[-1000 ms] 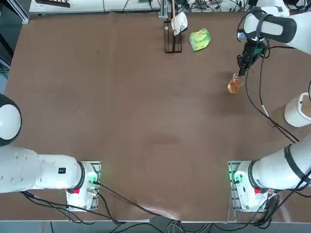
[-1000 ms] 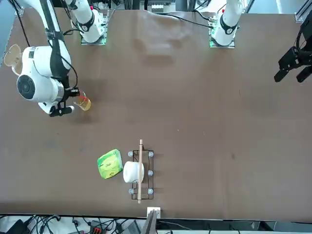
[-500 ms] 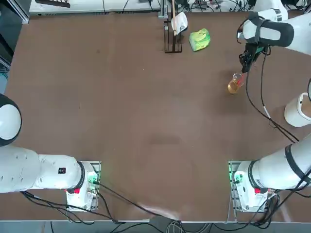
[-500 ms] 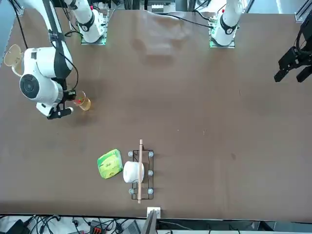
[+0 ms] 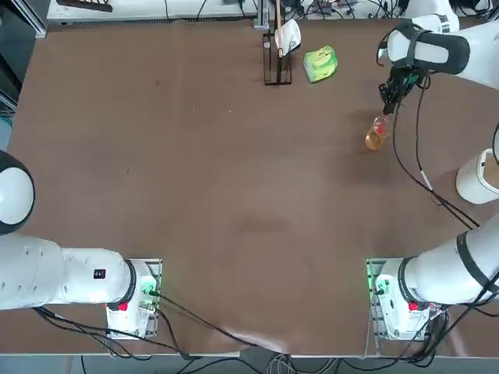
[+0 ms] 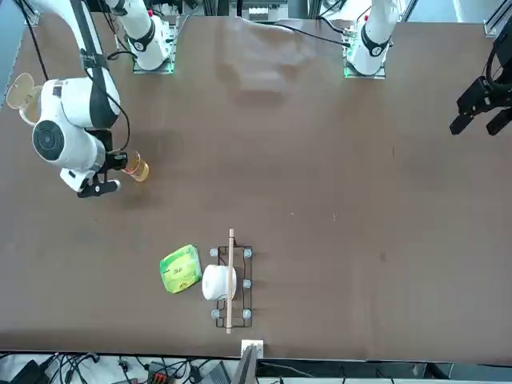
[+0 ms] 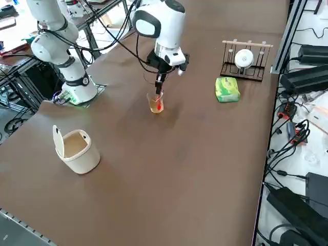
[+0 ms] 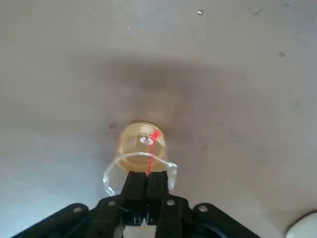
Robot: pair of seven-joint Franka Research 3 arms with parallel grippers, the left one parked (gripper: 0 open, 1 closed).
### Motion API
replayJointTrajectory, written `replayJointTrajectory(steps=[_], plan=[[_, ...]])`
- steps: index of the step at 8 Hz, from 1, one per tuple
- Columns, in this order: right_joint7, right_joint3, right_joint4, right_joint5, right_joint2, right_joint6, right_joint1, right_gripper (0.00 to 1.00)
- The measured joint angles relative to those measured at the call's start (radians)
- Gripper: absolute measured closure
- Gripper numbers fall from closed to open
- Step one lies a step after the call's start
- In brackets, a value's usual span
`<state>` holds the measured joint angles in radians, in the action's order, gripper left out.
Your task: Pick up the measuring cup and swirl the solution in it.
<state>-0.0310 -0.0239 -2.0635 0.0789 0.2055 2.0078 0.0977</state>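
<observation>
Brown desk (image 5: 234, 195) fills the top view. Right arm (image 5: 444, 51) reaches in from 5 o'clock to about 1 o'clock on the desk. White bin with an open lid sits at 3 o'clock by the desk edge, well apart from the action. Wire rack (image 5: 274, 58) with a white roll at 12 o'clock, yellow-green lumpy object (image 5: 320, 63) just beside it.

Right gripper (image 8: 147, 181) is at 1–2 o'clock, fingers pressed together on a thin red stirrer standing in the measuring cup (image 8: 142, 148). Cup stands on the desk just below the gripper; the side view shows it upright with its shadow close under it, so not lifted. The solution (image 7: 156, 106) is orange and sits in the belly, none spilled on the desk.

Progress: stirrer grasped, no lift under way. Swirl itself is well under way.
</observation>
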Motion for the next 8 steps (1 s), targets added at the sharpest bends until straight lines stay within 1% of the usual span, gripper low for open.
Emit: replayJointTrajectory(steps=[2,4,5,6,7,8], plan=[[0.119,0.002,-0.003,0.000,0.001,-0.007,0.031,0.98],[0.261,0.003,-0.005,0.004,0.003,-0.018,0.080,0.98],[0.324,0.003,-0.005,0.030,0.006,-0.026,0.107,0.98],[0.380,0.003,-0.005,0.084,0.009,-0.042,0.128,0.98],[0.421,0.003,-0.006,0.135,0.012,-0.064,0.141,0.98],[0.438,0.003,-0.007,0.163,0.015,-0.076,0.145,0.98]])
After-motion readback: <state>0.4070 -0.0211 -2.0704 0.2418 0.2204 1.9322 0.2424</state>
